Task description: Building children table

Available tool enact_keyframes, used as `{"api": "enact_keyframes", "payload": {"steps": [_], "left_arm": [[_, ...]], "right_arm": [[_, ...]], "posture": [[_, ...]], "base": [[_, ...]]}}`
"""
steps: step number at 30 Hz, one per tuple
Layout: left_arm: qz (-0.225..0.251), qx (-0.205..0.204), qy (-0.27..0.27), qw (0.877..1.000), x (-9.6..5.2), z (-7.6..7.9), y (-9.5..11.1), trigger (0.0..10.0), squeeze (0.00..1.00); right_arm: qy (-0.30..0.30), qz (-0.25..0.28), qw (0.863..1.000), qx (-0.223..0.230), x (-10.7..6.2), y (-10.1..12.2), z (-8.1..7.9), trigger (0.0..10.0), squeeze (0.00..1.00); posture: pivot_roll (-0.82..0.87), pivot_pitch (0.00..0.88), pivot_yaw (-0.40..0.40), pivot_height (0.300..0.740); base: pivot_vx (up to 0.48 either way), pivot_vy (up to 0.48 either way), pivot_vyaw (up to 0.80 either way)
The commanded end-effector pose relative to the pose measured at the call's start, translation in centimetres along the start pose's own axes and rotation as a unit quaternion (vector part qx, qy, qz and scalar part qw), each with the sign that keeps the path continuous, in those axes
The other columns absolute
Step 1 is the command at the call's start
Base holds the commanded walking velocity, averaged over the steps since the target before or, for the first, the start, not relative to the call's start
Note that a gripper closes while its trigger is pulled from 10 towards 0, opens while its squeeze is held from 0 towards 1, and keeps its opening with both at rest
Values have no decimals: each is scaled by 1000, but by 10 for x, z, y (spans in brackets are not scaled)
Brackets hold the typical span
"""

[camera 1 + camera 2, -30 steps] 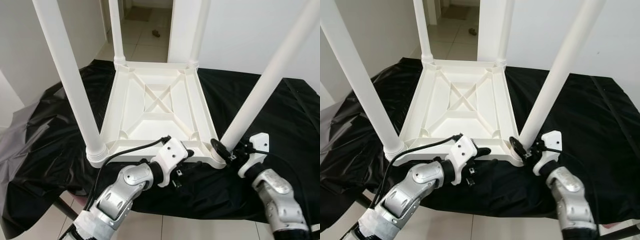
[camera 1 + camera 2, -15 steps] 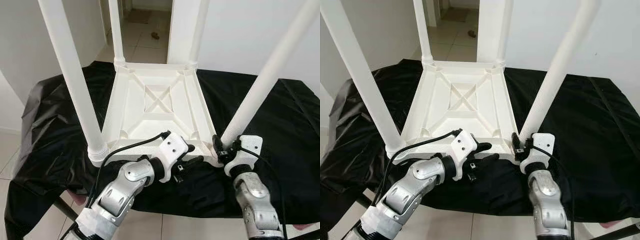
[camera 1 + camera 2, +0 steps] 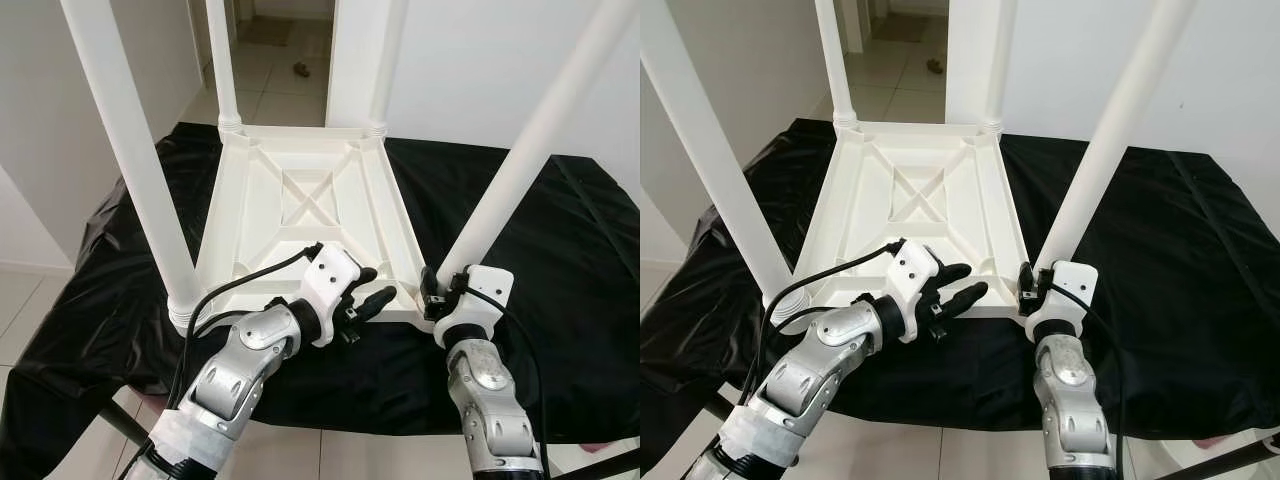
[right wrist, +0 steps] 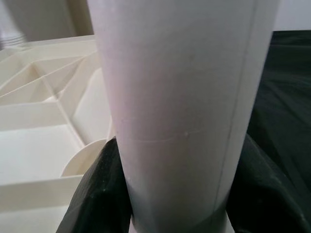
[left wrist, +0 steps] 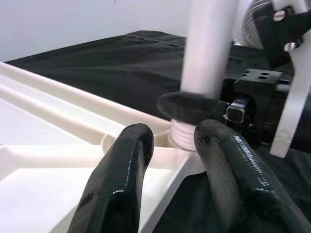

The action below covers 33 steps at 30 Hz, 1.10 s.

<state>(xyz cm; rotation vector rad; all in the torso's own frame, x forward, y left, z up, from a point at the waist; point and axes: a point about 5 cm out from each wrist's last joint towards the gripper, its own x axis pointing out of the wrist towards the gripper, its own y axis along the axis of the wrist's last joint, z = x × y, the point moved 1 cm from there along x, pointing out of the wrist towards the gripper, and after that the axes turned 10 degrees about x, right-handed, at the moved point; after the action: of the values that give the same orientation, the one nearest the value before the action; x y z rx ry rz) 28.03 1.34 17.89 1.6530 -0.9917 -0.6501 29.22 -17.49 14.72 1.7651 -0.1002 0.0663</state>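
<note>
Whereas the right tool one second ago was already at the near-right leg's base with its forearm slanting in from the side, it is still set directly against that leg's base, the forearm now rising almost straight from below.

Item: children's table (image 3: 305,215), white plastic, laid upside down on a bench draped in black sheeting (image 3: 560,250), four legs pointing up. Its ribbed underside with a moulded X brace (image 3: 912,195) is exposed.

Item: near-right leg (image 3: 520,165), a white tube seated in the near-right corner socket and leaning outward to the right. In the right wrist view its tube (image 4: 182,97) is seen between the two black fingers (image 4: 99,194), which are closed on its base.

Item: right tool (image 3: 437,297), clamped on the near-right leg just above the socket; wrist housing turned toward the camera, silver forearm beneath it.

Item: left tool (image 3: 368,297), shifted slightly up and toward the table's near edge since the earlier frame. Its fingers (image 5: 121,179) are held narrowly apart, nothing between them, hovering over the near rim and aimed at the near-right corner. The left forearm is angled up from the lower left, a black cable (image 3: 250,290) looping over the wrist.

Item: tiled floor (image 3: 265,95) and doorway beyond the bench.
</note>
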Motion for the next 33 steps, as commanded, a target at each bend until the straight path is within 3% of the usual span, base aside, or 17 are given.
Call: {"api": "enact_keyframes", "payload": {"steps": [1,5,6,12,13,19,20,22,24,30,32,33], "left_arm": [[-12,-4,20,1000,-1,-3,-3,10000,0],[-10,-2,15,1000,0,0,-1,10000,0],[-11,0,13,1000,-1,1,-2,10000,0],[-12,-2,14,1000,-1,0,-2,10000,0],[-12,0,17,1000,-2,-1,-2,10000,0],[-12,1,19,1000,-2,-1,-2,10000,0],[-12,1,20,1000,-2,-1,-2,10000,0],[-12,1,20,1000,-2,-1,-2,10000,0],[-10,1,20,1000,-1,-1,-1,10000,0],[-15,-1,10,1000,-2,5,-4,10000,0],[-26,-8,1,1000,-4,11,-11,10000,0],[-30,-12,-1,999,-5,12,-13,10000,0]], "right_arm": [[6,-12,1000,12,1,-4,2,10000,0],[75,-12,997,-27,10,8,15,10000,0],[91,-11,995,-31,11,9,15,10000,1000],[123,-14,992,-39,13,9,15,10000,1000],[161,-24,985,-64,15,9,20,10000,0],[196,-31,978,-71,15,10,22,10000,0],[246,-42,965,-79,13,11,26,10000,0],[246,-42,965,-79,13,11,26,10000,0],[284,-53,952,-97,13,11,31,10000,0],[306,-65,942,-118,17,12,38,10000,0],[311,-72,939,-127,20,11,40,9804,0],[316,-78,936,-132,21,10,42,8078,0]], "posture": [[-27,48,-1,740],[-16,28,-9,740],[-14,26,-10,740],[-8,20,-14,740],[-6,15,-18,740],[-7,11,-20,740],[-8,4,-20,740],[-8,4,-20,740],[-7,1,-17,740],[-10,0,-12,740],[-10,0,-12,740],[-8,0,-12,740]], "base": [[0,0,0],[0,0,0],[0,0,0],[0,0,0],[0,0,0],[0,0,0],[0,0,0],[0,0,0],[0,0,0],[0,0,0],[0,0,0],[0,0,0]]}}
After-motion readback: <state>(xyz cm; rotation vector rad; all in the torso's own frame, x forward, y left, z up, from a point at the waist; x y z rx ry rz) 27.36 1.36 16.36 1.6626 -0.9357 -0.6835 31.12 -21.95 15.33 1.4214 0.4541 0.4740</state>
